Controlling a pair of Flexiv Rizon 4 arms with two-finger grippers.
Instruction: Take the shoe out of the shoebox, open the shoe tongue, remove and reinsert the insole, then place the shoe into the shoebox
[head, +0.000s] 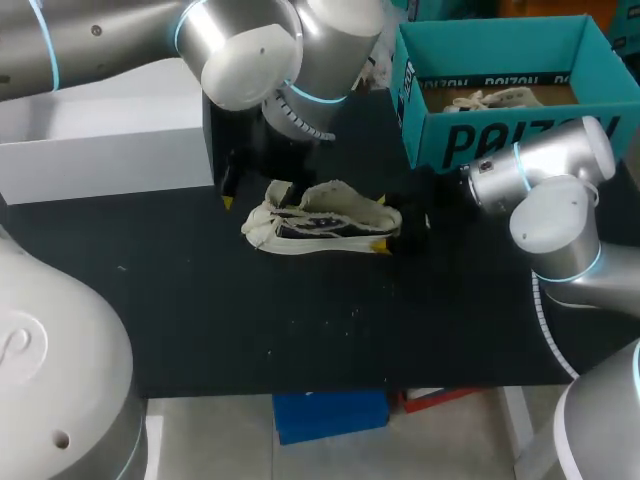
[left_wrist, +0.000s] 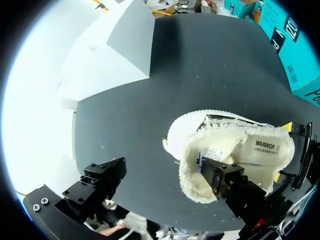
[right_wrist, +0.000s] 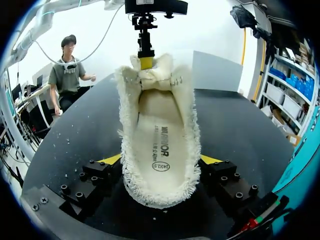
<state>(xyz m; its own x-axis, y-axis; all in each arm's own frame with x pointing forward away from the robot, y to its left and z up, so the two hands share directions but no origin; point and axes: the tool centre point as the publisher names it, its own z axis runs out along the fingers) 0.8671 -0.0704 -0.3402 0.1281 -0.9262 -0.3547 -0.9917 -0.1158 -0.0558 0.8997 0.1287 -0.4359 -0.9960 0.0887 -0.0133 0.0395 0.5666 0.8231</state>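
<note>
A cream fleecy shoe (head: 320, 220) stands on its sole on the black table (head: 300, 330). My right gripper (head: 387, 224) holds its heel end; in the right wrist view both fingers press the shoe (right_wrist: 160, 190) from two sides, and the printed insole (right_wrist: 159, 145) lies inside. My left gripper (head: 258, 197) hangs over the toe end, open wide. One of its fingers (left_wrist: 222, 175) sits in the shoe's (left_wrist: 200, 135) mouth, the other stands apart over bare table. The teal shoebox (head: 520, 135) stands at the back right with a second shoe (head: 495, 98) in it.
A white box (head: 100, 150) stands at the back left, close behind my left arm. The shoebox wall (left_wrist: 295, 55) is just beyond the shoe's heel end. Bare table stretches from the shoe to the front edge.
</note>
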